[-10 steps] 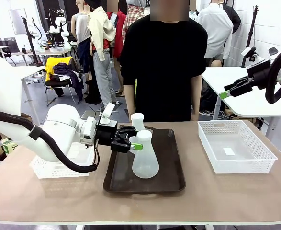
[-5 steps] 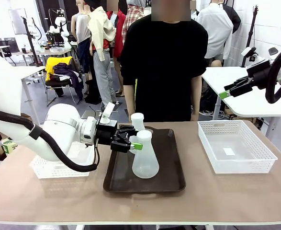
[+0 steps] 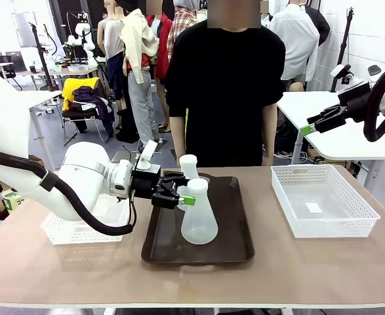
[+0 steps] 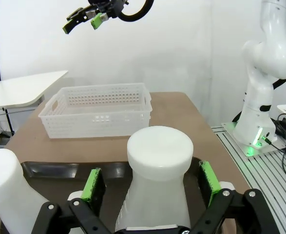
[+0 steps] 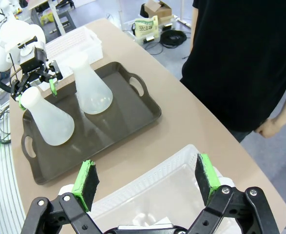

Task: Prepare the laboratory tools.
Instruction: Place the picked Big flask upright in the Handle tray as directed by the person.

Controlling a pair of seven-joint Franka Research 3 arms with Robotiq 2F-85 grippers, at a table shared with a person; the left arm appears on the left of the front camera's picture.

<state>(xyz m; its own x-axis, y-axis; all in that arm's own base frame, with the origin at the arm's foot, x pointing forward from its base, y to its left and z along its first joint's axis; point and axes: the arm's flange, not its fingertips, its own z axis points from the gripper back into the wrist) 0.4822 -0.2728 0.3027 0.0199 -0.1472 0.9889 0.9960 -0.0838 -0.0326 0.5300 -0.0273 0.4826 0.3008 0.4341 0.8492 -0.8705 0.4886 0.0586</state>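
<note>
- Two translucent white plastic conical flasks, wide at the base and narrow at the neck, stood upright on a dark brown, glossy rectangular tray [image 3: 238, 246] with rounded corners and cut-out handles, at mid-table.
- Nearer flask [image 3: 198, 216] matte, with a flat-topped rim; farther flask [image 3: 188, 165] just behind it and slightly left, partly hidden by the left arm's wrist.
- Left gripper [image 3: 187, 195], black with green pads, reached in from the left at neck height of the nearer flask; jaws spread wide, a pad on either side of the neck, apparently not pressing it in the left wrist view [image 4: 155, 175].
- Right gripper [image 3: 308, 128] hung high at far right, well apart from the tray, jaws released and holding nothing; green pads [image 5: 86, 179] spread above a basket.
- White perforated plastic basket [image 3: 323, 226] on the right of the tan tabletop [image 3: 323, 275]; a second white mesh basket [image 3: 71, 235] at left, largely blocked by the left arm.
- Person in a black T-shirt [image 3: 225, 85] stood at the far edge, directly behind the tray.
</note>
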